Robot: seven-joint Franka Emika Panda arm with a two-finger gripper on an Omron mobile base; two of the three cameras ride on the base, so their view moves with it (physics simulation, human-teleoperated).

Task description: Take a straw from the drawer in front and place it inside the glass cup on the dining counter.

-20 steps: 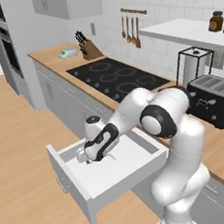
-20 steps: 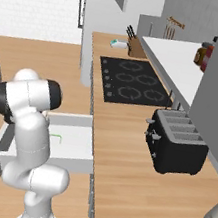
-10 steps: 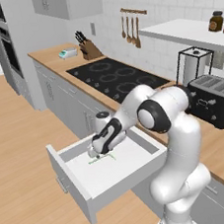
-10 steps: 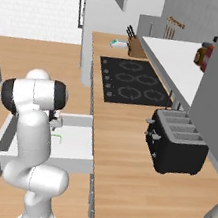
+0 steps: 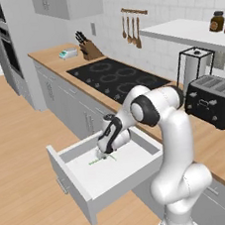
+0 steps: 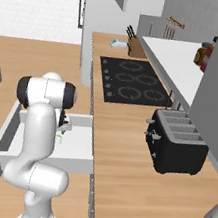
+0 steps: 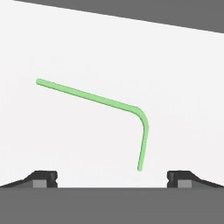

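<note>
The drawer [image 5: 67, 172] stands pulled out below the wood-topped counter, its pale floor [image 7: 87, 52] bare around the straw. The straw [image 7: 92, 98] is a thin light green stick with a bent end, lying flat on that floor; it also shows as a short green line [image 5: 97, 160] and a green speck [image 6: 59, 138]. My gripper [image 5: 103, 154] hangs inside the drawer just above the straw, open. Its two dark fingertips [image 7: 43, 177] stand wide apart, with the straw's short leg between them and nothing held. The glass cup and the dining counter are out of view.
A black stovetop [image 5: 115, 79] is set into the counter behind the drawer, and a black toaster [image 5: 215, 99] stands to the right. A knife block [image 5: 91, 49] and hanging utensils [image 5: 132, 29] are at the back wall. Wood floor lies left of the drawer.
My hand has moved across the drawer and now sits close over the straw. The jaws stayed open.
</note>
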